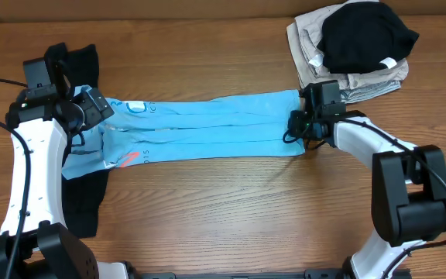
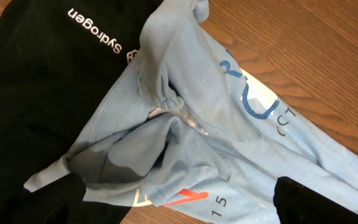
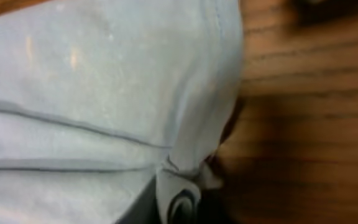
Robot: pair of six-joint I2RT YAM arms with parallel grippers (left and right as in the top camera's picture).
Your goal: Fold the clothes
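Overhead | T-shirt (image 1: pixel 207 128) limp, light: take it by the edges | right gripper (image 1: pixel 297 124) pinches its end | left gripper (image 1: pixel 94 107) wide, empty

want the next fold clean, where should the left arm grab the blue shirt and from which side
Probably the raised, bunched fold at the left end of the light blue T-shirt, from above, jaws across the ridge: it stands up off the table, and the right gripper holds the opposite hem.
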